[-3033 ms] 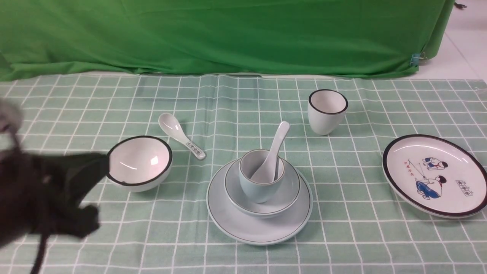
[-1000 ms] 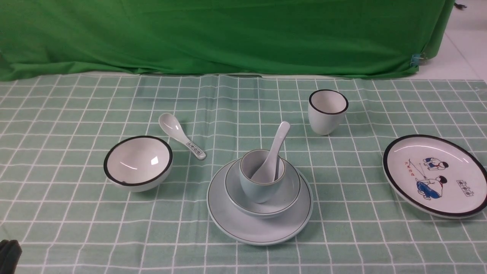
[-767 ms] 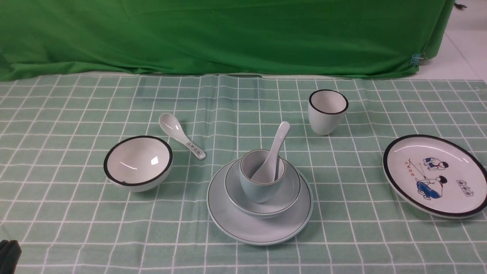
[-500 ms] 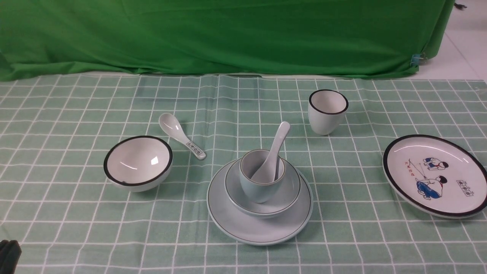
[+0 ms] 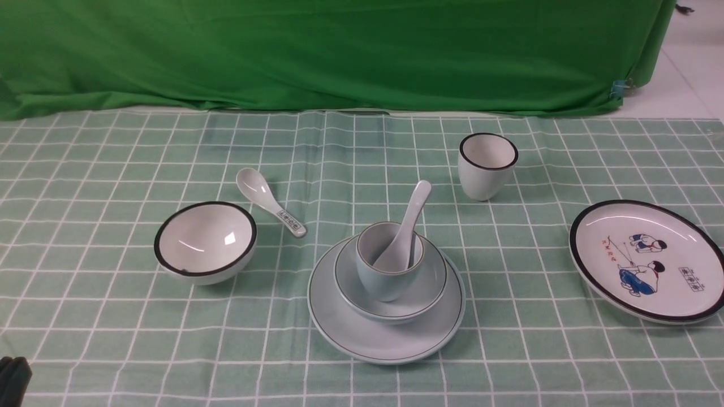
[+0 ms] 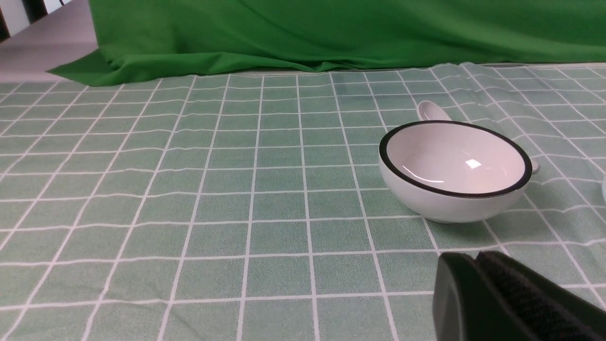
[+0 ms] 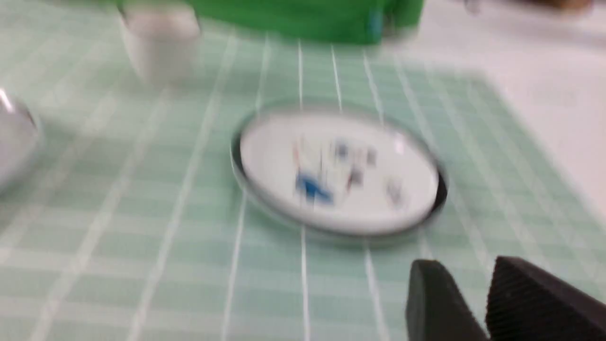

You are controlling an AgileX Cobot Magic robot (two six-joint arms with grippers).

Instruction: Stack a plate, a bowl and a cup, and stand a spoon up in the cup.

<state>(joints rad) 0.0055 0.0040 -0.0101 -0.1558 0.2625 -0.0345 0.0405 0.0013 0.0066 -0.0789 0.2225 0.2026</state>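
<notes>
The pale blue-green plate point(image 5: 386, 339) lies at the front middle of the cloth. The shallow bowl point(image 5: 421, 297) sits on it, and the small cup point(image 5: 384, 280) stands in the bowl. The plain spoon point(image 5: 416, 209) stands in the cup, its handle leaning up to the back right. My left gripper point(image 6: 475, 258) is shut and empty, low over the cloth, in front of the black-rimmed bowl. My right gripper point(image 7: 466, 267) is empty, its tips a little apart, just in front of the cartoon plate. Neither gripper touches the stack.
A black-rimmed white bowl point(image 5: 205, 242) and a patterned spoon point(image 5: 270, 209) lie left of the stack. A black-rimmed white cup point(image 5: 486, 165) stands at the back right. The cartoon plate point(image 5: 647, 261) lies at the far right. A green curtain closes the back.
Three seconds ago my left arm was beside the black-rimmed bowl; it has drawn back to the bottom left corner. In the last second the dishes have not moved.
</notes>
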